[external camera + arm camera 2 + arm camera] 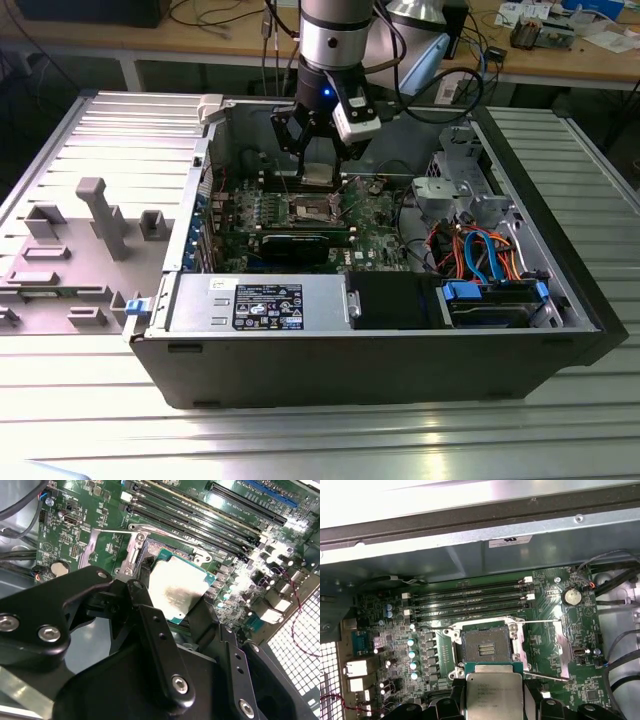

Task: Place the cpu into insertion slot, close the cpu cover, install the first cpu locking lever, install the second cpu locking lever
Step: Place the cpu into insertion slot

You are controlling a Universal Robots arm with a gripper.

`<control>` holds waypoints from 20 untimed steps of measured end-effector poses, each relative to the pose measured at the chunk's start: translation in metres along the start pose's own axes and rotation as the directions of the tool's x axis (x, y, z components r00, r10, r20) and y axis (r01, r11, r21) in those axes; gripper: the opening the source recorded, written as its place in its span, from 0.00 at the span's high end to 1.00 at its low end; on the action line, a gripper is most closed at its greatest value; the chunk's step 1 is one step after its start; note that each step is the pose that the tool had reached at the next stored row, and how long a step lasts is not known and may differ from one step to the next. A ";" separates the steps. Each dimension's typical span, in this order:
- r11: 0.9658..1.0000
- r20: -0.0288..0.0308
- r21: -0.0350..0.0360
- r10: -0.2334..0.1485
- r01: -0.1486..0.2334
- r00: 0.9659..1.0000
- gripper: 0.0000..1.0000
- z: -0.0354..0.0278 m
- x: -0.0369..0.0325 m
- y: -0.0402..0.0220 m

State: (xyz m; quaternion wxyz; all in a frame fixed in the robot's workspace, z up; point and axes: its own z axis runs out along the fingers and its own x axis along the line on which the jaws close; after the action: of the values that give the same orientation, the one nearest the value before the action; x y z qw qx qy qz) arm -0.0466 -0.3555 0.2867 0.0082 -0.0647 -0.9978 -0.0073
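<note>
I have the claw (318, 165) clamped on the cpu (493, 695), with a black finger (155, 630) on each of two opposite edges and the jaws only as wide as the chip. The chip is a flat square with a dull silver-grey metal lid, faint print and a thin green rim. It hangs inside the open computer case (400, 380), above the green board (375, 612), clear of the insertion slot (486, 647). The slot's dark centre lies uncovered within its shiny frame.

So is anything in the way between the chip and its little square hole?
Nothing visible is. The gripper holds the cpu just beside the insertion slot, whose dark centre lies bare; the cpu cover is swung aside.
</note>
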 end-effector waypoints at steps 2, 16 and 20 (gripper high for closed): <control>1.000 0.000 0.000 0.003 -0.003 1.000 0.45 0.0001 0.0000 0.0000; 1.000 0.000 0.000 0.020 -0.020 1.000 0.45 0.0007 0.0000 0.0000; 1.000 0.000 0.000 0.025 -0.025 1.000 0.45 0.0007 0.0000 0.0000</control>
State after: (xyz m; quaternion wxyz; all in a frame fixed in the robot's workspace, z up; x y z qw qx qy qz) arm -0.0467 -0.3555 0.2860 0.0081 -0.0772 -0.9970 -0.0074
